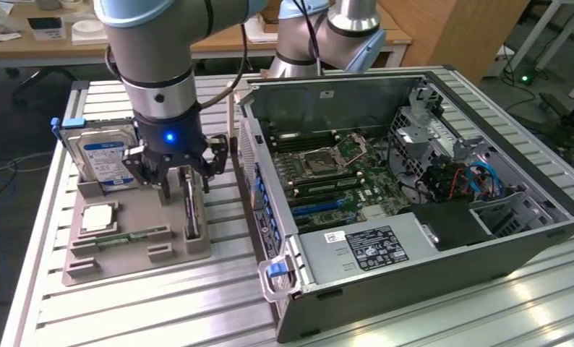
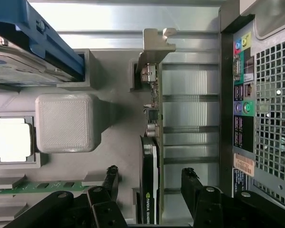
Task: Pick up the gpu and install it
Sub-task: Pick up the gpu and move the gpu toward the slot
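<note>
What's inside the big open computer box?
A green motherboard with a processor socket, blue and red cables, and a power supply at the near end. Whatever lies under the power supply is covered.

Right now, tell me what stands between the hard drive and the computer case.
The gpu, on edge in the grey holder, with the open tool straddling it; the wrist view shows it.

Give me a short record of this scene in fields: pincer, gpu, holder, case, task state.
pincer: pincer open, low over the holder, straddling the gpu with a gap on each side
gpu: gpu stands on edge in a holder slot
holder: grey holder also carries a hard drive, cpu and memory stick
case: case lies open, on the exterior view's right of the holder
task state: gpu not yet gripped or lifted
</note>
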Controlling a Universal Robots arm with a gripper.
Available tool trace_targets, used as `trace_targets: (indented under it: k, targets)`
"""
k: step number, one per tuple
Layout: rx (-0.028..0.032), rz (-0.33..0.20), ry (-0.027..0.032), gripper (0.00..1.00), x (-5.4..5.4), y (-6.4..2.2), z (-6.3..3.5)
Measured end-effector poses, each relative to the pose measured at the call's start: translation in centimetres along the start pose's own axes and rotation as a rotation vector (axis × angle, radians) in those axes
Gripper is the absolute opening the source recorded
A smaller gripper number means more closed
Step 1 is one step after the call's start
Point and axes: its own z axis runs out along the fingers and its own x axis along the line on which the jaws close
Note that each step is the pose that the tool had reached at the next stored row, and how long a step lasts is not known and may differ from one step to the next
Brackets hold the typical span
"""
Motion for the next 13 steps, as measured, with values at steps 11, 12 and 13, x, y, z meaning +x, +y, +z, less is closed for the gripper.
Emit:
trace_targets:
  k: [11, 12, 13]
  targets:
    - [0.0024, 0.019, -0.0007, 0.65, 0.1, 0.36, 1.86]
    - [0.0028, 0.025, -0.0009, 0.65, 0.1, 0.36, 2.04]
    - [0.0030, 0.033, -0.0017, 0.65, 0.1, 0.35, 2.19]
